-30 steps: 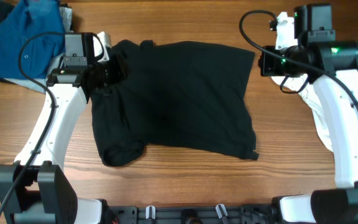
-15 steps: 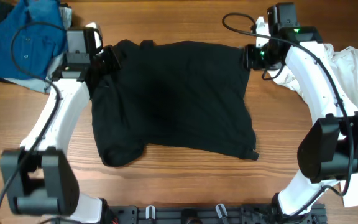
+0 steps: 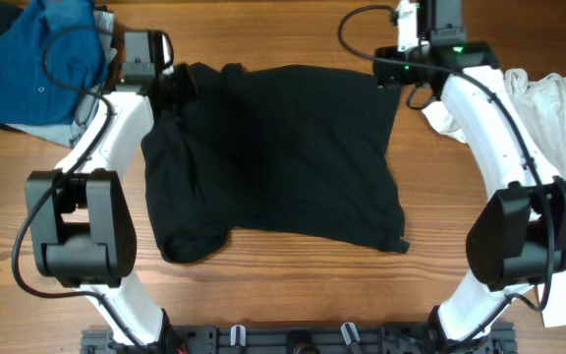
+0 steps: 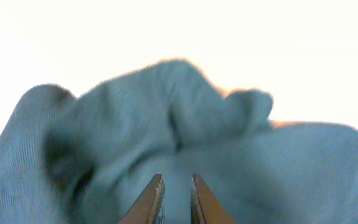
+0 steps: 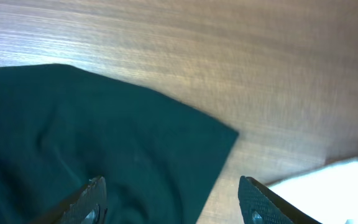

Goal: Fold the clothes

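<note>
- Left gripper [image 4: 174, 199]: the fingers stand almost together, with only a narrow slit between the tips. It holds nothing and is still above the cloth; the left wrist view is washed out by glare.
- Cloth below the left tips: bunched, ridged fabric fills the left wrist view just past the tips.
- Left gripper position: in the overhead view it sits at the far left corner of the black shirt [image 3: 283, 157], where the sleeve is gathered.
- Right gripper [image 5: 169, 202]: the jaws stand wide apart with nothing between them. One finger [image 5: 91, 200] is over the shirt cloth and the other is over bare wood.
- Right gripper position: it is at the far right corner of the black shirt. The corner's point lies just ahead of the fingers.
- Right arm: a green light shows on the wrist housing.
- Black shirt: it lies spread on the table [image 3: 293, 295] between the two arms. Its near left corner is rolled into a lump and its near right corner is pointed.
- White shirt [image 3: 558, 108]: it lies crumpled at the right edge, outside the right arm.
- Blue shirt [image 3: 28, 59]: it lies heaped at the far left corner, apart from the black shirt.
</note>
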Available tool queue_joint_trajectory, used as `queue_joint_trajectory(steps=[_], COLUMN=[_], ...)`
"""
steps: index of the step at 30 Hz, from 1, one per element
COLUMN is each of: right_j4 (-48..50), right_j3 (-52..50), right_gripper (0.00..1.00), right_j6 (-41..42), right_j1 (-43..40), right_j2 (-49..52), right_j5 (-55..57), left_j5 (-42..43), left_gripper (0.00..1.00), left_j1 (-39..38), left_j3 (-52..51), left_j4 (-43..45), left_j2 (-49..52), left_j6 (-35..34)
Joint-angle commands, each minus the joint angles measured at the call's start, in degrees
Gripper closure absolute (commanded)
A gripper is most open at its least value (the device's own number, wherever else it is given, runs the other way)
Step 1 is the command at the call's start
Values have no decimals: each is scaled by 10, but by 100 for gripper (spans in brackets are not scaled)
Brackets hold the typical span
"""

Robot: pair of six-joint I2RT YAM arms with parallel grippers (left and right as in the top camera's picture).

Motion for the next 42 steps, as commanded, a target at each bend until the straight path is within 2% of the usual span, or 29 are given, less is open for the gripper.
queue_joint_trajectory(steps=[1, 7, 8, 11, 12, 13, 14, 19, 20, 26, 30, 33, 36, 42], right_j4=[21, 57, 65, 84, 88, 92, 95, 99, 99, 96, 81, 68, 56, 30], right_j3=[9, 12, 12, 12, 12, 12, 12, 12, 12, 12, 12, 12, 12, 12], right_gripper=[32, 28, 24, 21, 18, 4, 0, 0, 1, 0, 1, 1, 0, 0], right_j6=[-46, -60, -59, -60, -61, -61, -61, -76, -78, -106, -106, -106, -104, -96], right_j1=[39, 83, 93, 111, 117, 122, 129, 153, 158, 193, 215, 229, 242, 275], right_j2=[-33, -92, -111, -150, -162, -172, -187, -235, -242, -264, -265, -265, -265, -265], right_j5=[71, 109, 112, 130, 142, 150, 166, 189, 190, 200, 219, 218, 218, 231], left_j5=[7, 5, 7, 15, 26, 37, 45, 76, 76, 13, -40, -61, -79, -72], left_gripper=[85, 85, 85, 84, 85, 84, 83, 82, 86, 96, 96, 96, 94, 92], left_j1=[1, 1, 1, 1, 1, 1, 1, 1, 1, 0, -5, -11, -14, -13], left_j3=[56, 64, 64, 64, 64, 64, 64, 64, 64, 64, 64, 64, 64, 64], left_j4=[5, 9, 1, -25, -34, -40, -44, -49, -45, 49, 102, 121, 117, 85], left_j2=[15, 22, 34, 59, 67, 77, 85, 114, 115, 116, 116, 116, 119, 141], left_j6=[1, -22, -24, -38, -38, -38, -38, -42, -42, -37, -32, 3, 26, 25])
